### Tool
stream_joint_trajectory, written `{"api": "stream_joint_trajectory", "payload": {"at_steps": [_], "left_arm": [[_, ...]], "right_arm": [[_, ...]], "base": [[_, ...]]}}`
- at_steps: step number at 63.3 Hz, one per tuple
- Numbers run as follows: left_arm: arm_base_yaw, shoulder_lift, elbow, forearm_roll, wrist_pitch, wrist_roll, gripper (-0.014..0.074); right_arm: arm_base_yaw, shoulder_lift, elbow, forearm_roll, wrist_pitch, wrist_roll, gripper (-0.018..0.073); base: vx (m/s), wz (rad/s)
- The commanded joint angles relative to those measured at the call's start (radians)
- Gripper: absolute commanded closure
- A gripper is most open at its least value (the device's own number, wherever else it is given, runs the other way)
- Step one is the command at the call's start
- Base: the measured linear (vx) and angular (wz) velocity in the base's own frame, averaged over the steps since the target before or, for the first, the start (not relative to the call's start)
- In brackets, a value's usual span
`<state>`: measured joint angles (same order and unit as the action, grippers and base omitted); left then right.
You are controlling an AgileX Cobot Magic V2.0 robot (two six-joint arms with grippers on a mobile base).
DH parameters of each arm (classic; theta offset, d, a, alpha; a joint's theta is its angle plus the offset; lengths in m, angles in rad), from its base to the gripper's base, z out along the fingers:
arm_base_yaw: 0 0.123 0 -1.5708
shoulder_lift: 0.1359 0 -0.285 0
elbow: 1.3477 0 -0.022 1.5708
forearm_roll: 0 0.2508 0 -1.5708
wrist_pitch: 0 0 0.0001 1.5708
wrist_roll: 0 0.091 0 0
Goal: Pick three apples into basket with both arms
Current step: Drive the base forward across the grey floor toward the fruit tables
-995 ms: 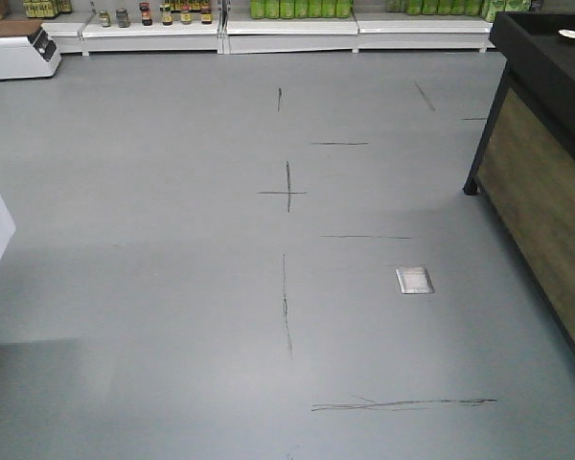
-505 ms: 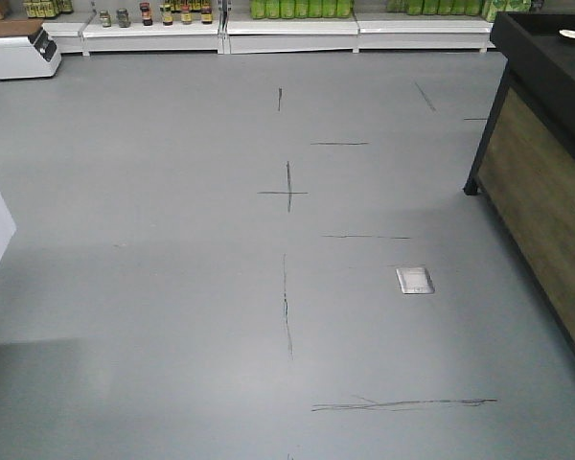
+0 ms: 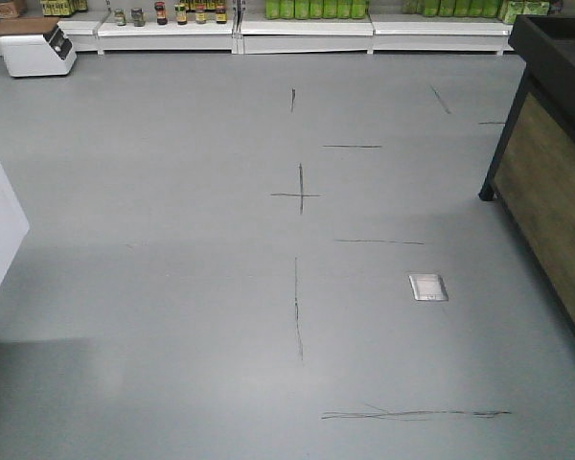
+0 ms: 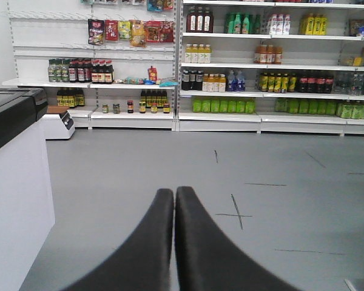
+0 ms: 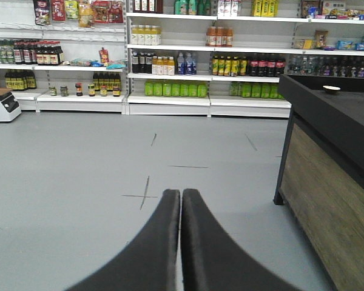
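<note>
Your left gripper [image 4: 174, 193] is clenched. Its two dark fingers [image 4: 148, 248] press together along their whole visible length, with only a thin seam between them, and nothing is caught there. The tips hang in the air above the grey floor [image 3: 172, 287] and touch nothing.

Your right gripper [image 5: 181, 194] is in the same state. Its fingers [image 5: 215, 254] meet from base to tip, the jaws are fully closed, and they hold nothing.

The apples and the basket fall outside all three views, so you cannot tell where they are from here.

Ahead of the left gripper you see a black cross mark [image 4: 236, 213] drawn on the floor. Beyond it stand store shelves [image 4: 255, 66] with a row of green bottles [image 4: 223, 105] on the lowest tier. A white cabinet [image 4: 15, 200] with a black top stands close on the left.

To the right of the right gripper stands a counter [image 5: 327, 200] with a wood-grain side and a black top. In the front view, a small metal floor plate [image 3: 427, 287] lies between the cross mark and that counter. A white machine [image 3: 36, 50] sits at the far left, by the shelf base.
</note>
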<state>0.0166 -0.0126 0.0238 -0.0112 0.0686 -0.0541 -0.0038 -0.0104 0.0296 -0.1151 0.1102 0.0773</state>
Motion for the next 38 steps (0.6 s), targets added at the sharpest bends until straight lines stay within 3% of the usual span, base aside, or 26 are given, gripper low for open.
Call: {"api": "stream_joint_trajectory", "payload": {"at_steps": [1,38], "left_arm": [[0.001,-0.014,0.023,-0.006,-0.069,-0.002,0.0603],[0.001,-0.014,0.023,-0.006,-0.069,-0.002,0.0603]], "right_arm": [[-0.005,-0.011,0.013,-0.006,-0.069,-0.009,0.0564],[-0.005,-0.011,0.013,-0.006,-0.069,-0.009,0.0564]], "base": [[0.08,0.1],[0.13,0.08]]}}
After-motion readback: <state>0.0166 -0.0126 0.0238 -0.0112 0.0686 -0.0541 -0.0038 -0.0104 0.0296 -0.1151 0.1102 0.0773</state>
